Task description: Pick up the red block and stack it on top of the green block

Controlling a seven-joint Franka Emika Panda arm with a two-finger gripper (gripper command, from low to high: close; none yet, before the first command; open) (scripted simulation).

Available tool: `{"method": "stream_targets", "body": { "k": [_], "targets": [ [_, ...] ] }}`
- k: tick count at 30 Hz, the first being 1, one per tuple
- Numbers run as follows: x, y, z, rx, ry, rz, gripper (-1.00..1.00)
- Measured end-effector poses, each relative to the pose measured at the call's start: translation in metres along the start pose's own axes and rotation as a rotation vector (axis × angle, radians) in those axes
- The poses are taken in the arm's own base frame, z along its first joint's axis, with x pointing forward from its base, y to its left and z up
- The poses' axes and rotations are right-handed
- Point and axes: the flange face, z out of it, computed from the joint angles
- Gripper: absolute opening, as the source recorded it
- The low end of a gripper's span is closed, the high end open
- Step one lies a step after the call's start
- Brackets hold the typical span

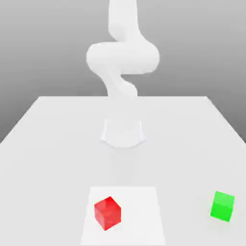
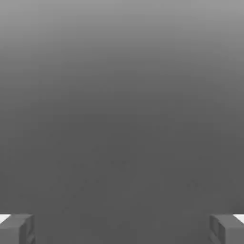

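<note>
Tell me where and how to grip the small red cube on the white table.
Take the small red cube from above, fingers on two opposite side faces. It sits flat but turned corner-on in the exterior view, so the wrist likely needs turning to match.

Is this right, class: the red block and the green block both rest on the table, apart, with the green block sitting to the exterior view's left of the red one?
One detail is wrong. In the exterior view the green block sits to that view's right of the red block, not its left. Both do rest on the table, apart.
</note>
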Motion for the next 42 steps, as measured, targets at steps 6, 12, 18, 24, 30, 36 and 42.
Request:
{"method": "stream_targets", "body": {
  "k": [6,12,18,24,30,36,42],
  "targets": [
    [-0.016,0.033,0.133,-0.093,-0.180,-0.143,0.00],
    [-0.060,0.083,0.245,-0.182,-0.350,-0.285,0.00],
    [-0.119,0.151,0.330,-0.273,-0.518,-0.429,0.00],
    [-0.174,0.215,0.386,-0.338,-0.638,-0.537,0.00],
    [-0.196,0.237,0.418,-0.341,-0.644,-0.541,-1.00],
    [-0.193,0.234,0.414,-0.341,-0.645,-0.542,-1.00],
    [-0.187,0.181,0.377,-0.319,-0.660,-0.601,-1.00]
  ]
}}
